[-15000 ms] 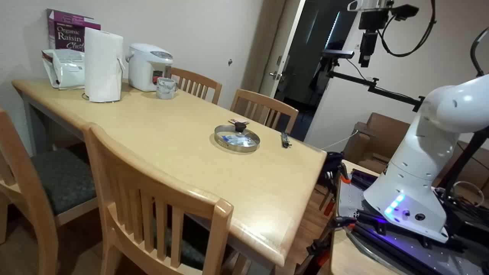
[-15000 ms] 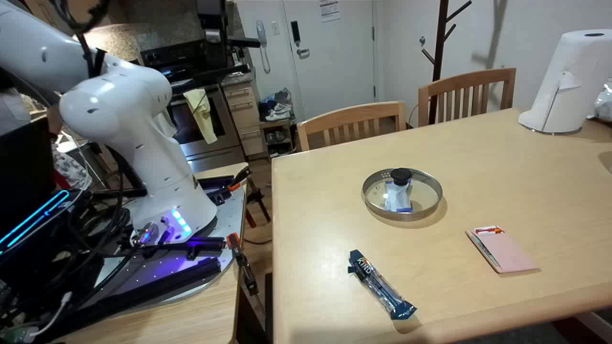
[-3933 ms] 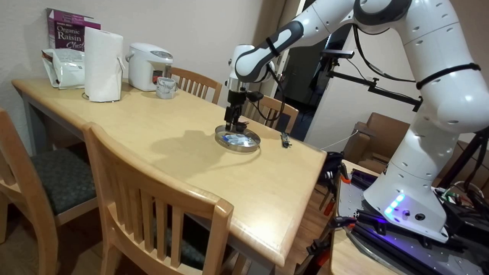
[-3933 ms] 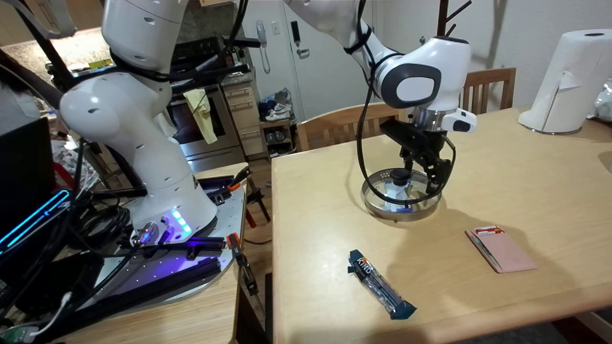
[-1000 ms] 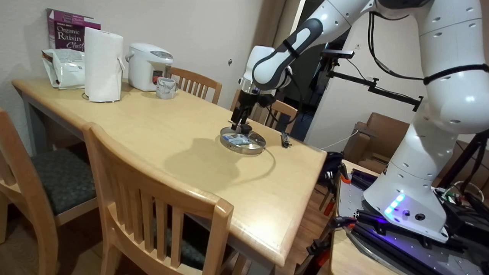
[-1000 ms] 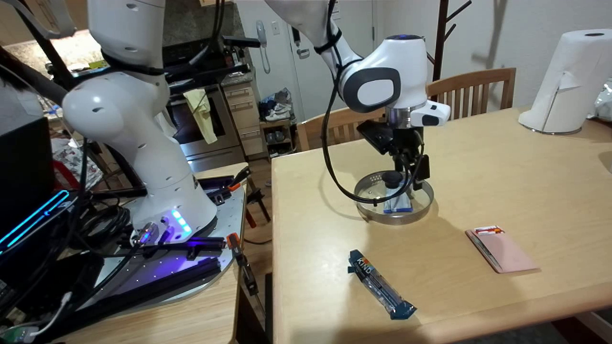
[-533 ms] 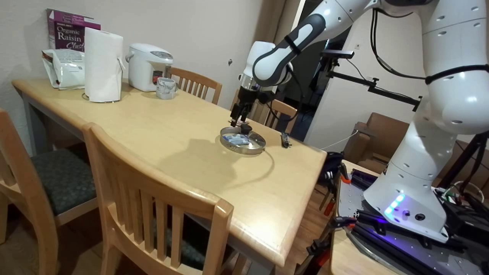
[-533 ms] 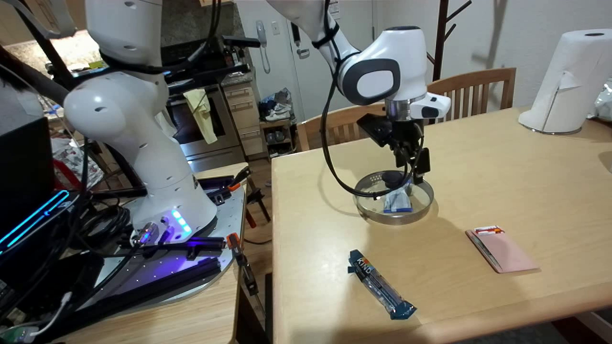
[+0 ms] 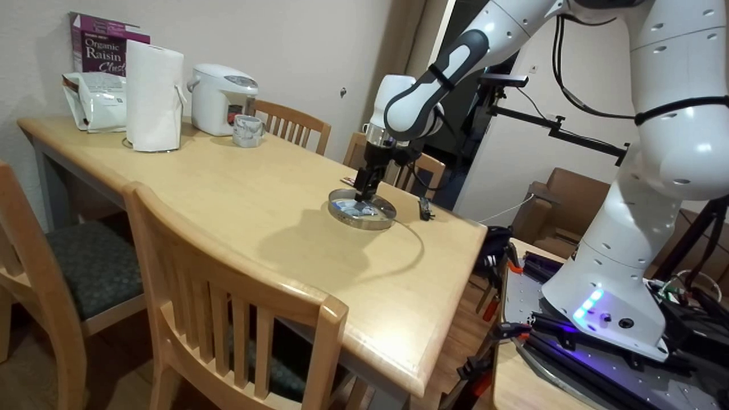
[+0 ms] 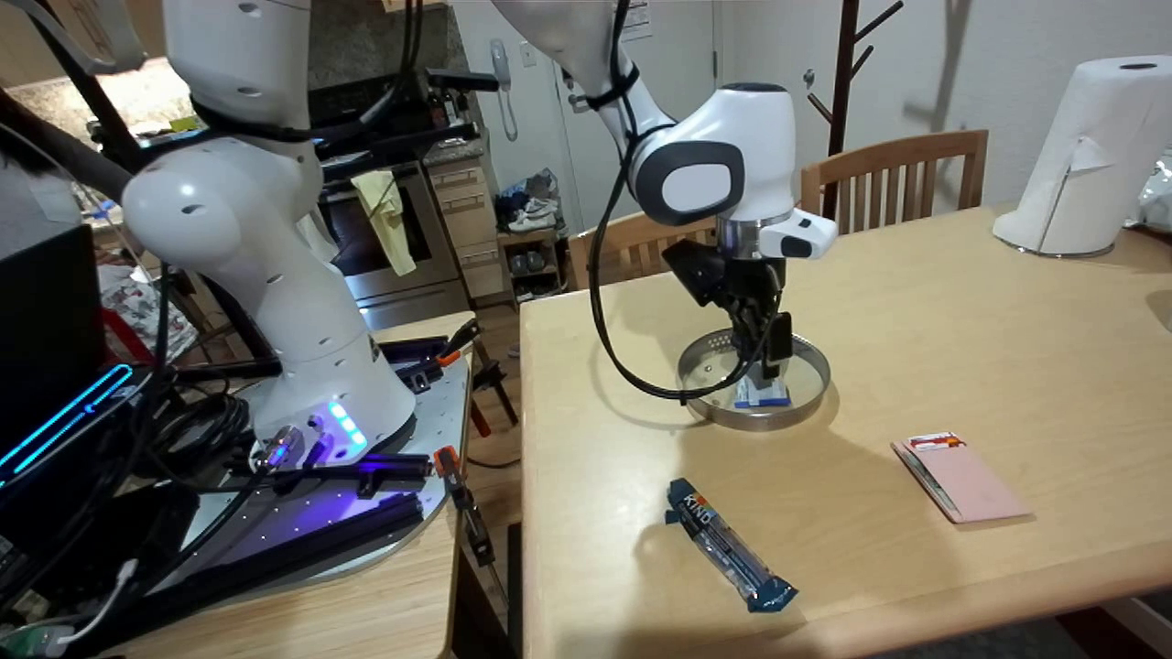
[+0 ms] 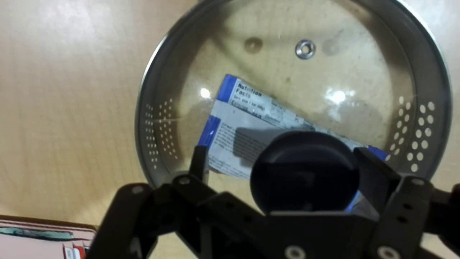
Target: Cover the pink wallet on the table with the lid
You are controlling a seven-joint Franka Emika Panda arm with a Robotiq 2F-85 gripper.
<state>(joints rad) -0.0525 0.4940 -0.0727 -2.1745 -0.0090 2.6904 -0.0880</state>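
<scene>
You have the round, clear-glass lid (image 11: 294, 79), ringed by a perforated silvery metal band (image 10: 758, 421), flat on the light-wood table (image 10: 586, 439), well in from the short edge facing the robot's white base (image 10: 320, 398). Expect it to be stiff and fairly heavy, its glass breakable and its smooth band slippery; take it by the squat, round black knob (image 11: 305, 172). Your black two-fingered hand (image 11: 284, 162) straddles that knob with its fingers (image 11: 198, 163) apart, clamped on nothing; you can't tell whether the nearer finger touches it. Through the glass you see a white-and-blue printed packet (image 11: 258, 124). Out toward the long edge lies the flat, rectangular pink wallet (image 10: 971, 480), matt and perhaps leathery, red-and-white cards (image 10: 936, 442) at its slot, uncovered. Closer to that edge's corner with the short one, you'll find a slim, shiny dark-blue wrapped bar (image 10: 728, 545).
</scene>
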